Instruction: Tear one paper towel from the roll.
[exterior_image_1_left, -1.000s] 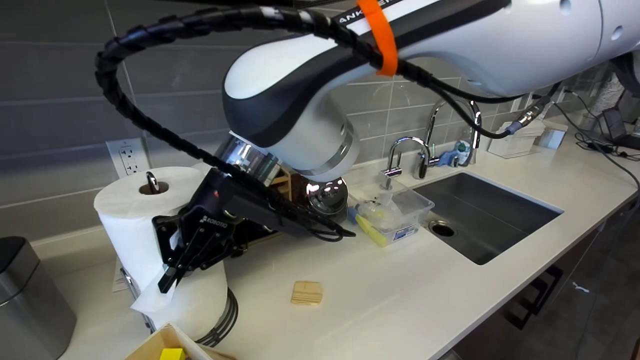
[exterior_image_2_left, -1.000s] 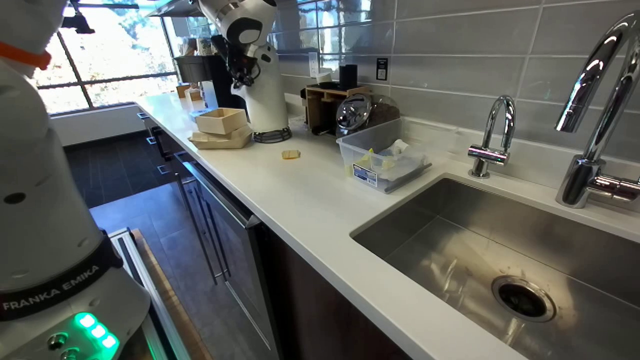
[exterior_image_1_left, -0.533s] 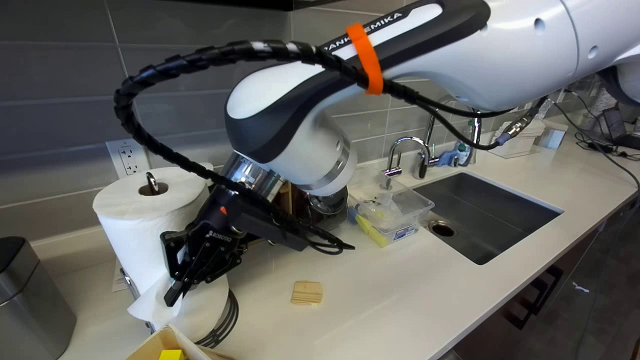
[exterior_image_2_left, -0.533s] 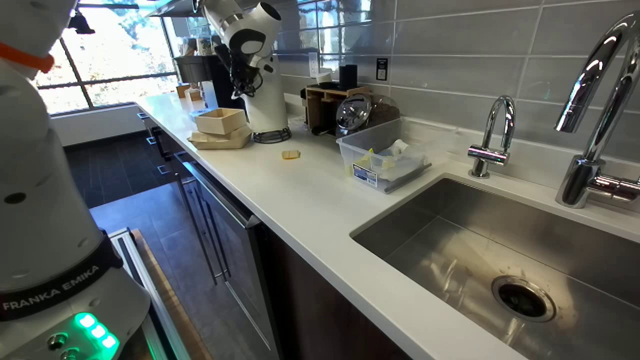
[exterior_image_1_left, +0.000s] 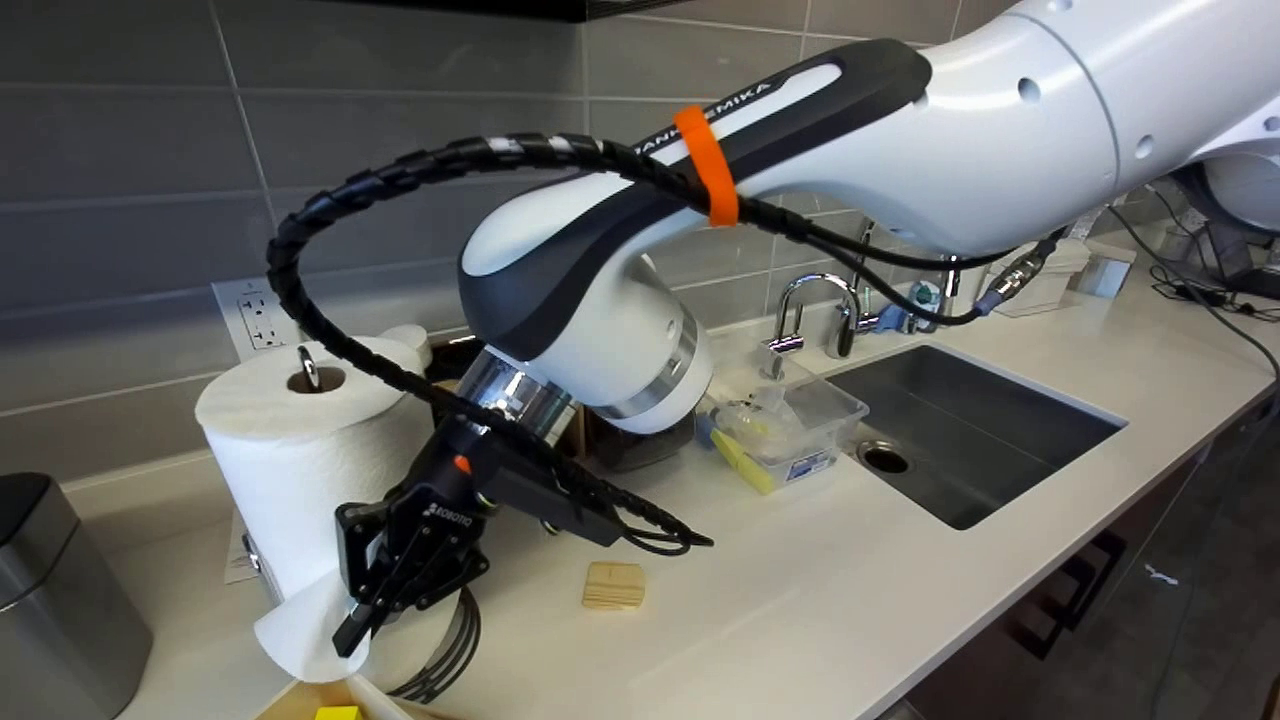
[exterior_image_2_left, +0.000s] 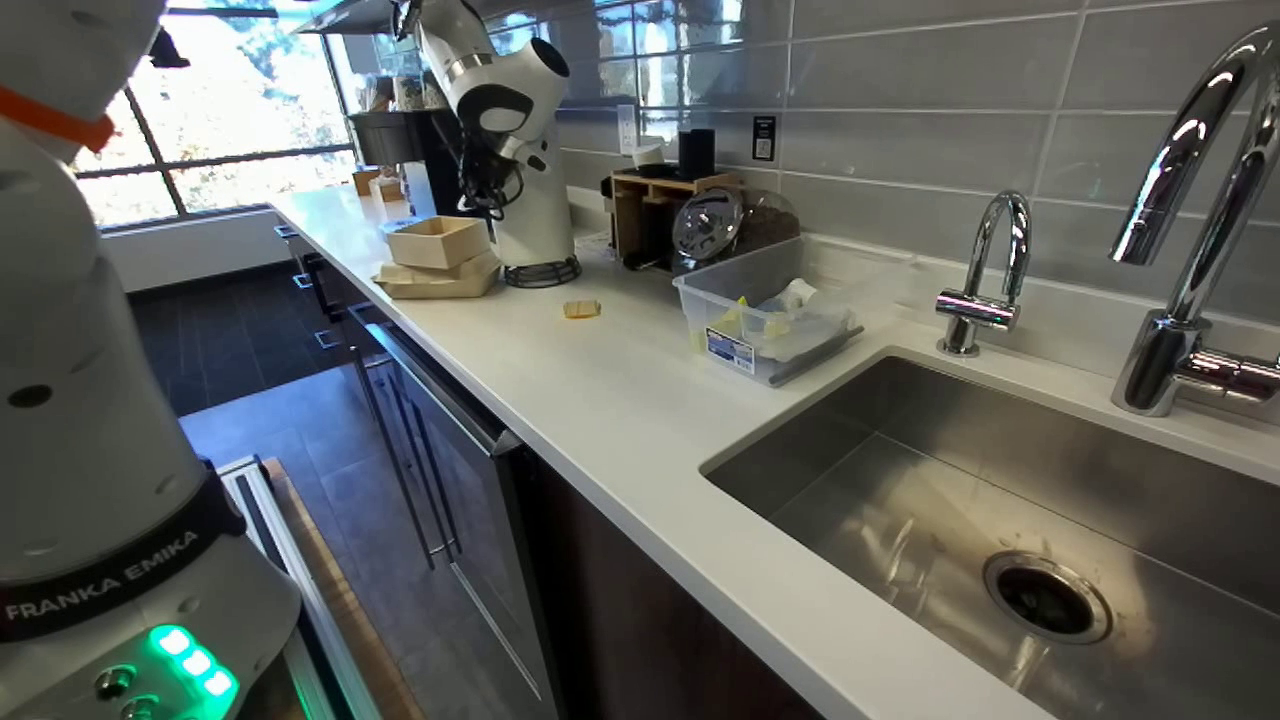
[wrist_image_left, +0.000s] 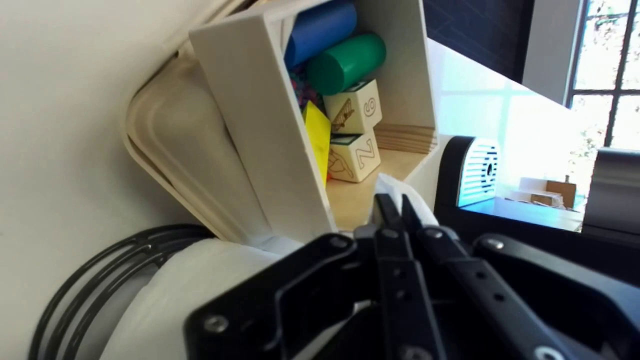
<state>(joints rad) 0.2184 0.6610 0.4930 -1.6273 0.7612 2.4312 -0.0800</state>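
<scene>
Robotiq gripper (exterior_image_1_left: 358, 630): jaws closed, pinching paper towel (exterior_image_1_left: 303, 632). In exterior view, paper-towel roll (exterior_image_1_left: 308, 478) at gripper's 11 o'clock, tan square pad (exterior_image_1_left: 614, 585) at 3 o'clock.

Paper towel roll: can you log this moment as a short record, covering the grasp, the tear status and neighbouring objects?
Main object: large white paper-towel roll, standing on a black wire holder
Grasp: black Robotiq gripper pinching a thin white paper sheet
Tear: no separation from the roll visible
Neighbours: open pale wooden box holding a green cylinder; small tan wooden square
</scene>
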